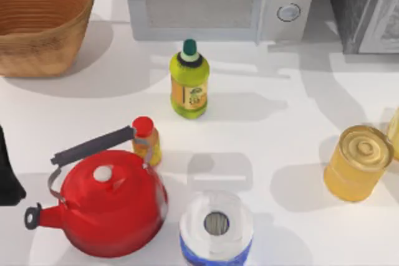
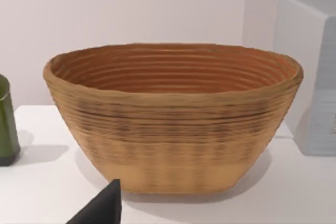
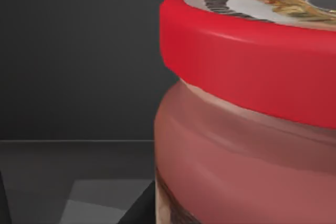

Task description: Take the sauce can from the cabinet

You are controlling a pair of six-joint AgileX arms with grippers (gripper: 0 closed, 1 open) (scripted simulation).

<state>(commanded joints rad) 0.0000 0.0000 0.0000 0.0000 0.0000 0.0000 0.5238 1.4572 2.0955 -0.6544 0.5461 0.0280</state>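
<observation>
The sauce can, a dark red-brown cylinder with a red-rimmed top, stands very close in the right wrist view on the dark floor of the cabinet. My right gripper is inside the cabinet just short of the can, open, with its dark fingertips apart and the can off to one side of them. In the top view the cabinet is at the back right corner, with its light grey framed door at the edge. My left gripper is parked at the table's left edge.
A pale grey microwave stands at the back middle and a woven basket at the back left. A green bottle, a small yellow bottle, a red kettle, a paper roll and a golden can stand on the table.
</observation>
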